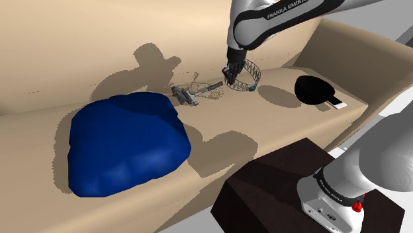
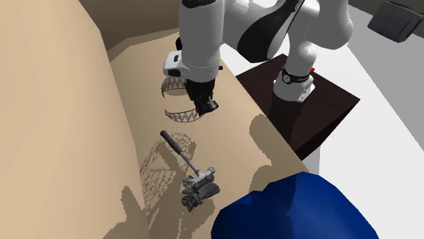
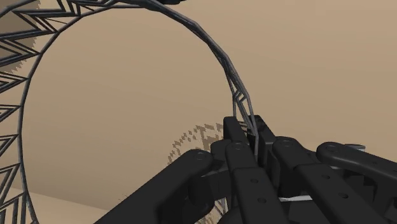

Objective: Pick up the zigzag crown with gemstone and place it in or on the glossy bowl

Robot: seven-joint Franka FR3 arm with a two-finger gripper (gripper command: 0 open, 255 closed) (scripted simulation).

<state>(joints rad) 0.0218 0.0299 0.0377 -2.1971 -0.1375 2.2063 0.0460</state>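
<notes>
**Item 1, shoulder view's far left.** Blue cushion (image 1: 126,142), bulky, resting on the beige seat (image 1: 284,122). It is well apart from my route, so I judge it no hazard.

**Item 2.** Hammer-like tool (image 1: 195,93), lying flat on the seat. It sits on the side away from the bowl and only matters if I swing back that way.

**Item 3.** My gripper (image 1: 230,71), clamped on the thin band of the zigzag crown (image 1: 243,76).
- I pinch one spot of the wire rim, and the rest of the ring hangs out to one side.
- The crown is clear of the seat, with its shadow lying apart from it.
- A small green stone (image 1: 252,87) sits low on the band.
- Risk: the hold is narrow and off-centre, so a quick swing could make the ring pivot or slide out of my fingers (image 3: 236,137).

**Item 4.** Black glossy bowl (image 1: 313,89), on the seat, near the crown.
- A small white-tipped object (image 1: 336,104) lies just beside the bowl.
- Risk: the crown looks nearly as wide as the bowl. An off-centre release could catch the rim and tip the crown out.

**Item 5, edges and room.**
- The backrest (image 1: 99,40) rises behind.
- The seat's front edge runs just past the bowl, so a spilled crown may roll off.
- The air between crown and bowl looks unobstructed.
</notes>
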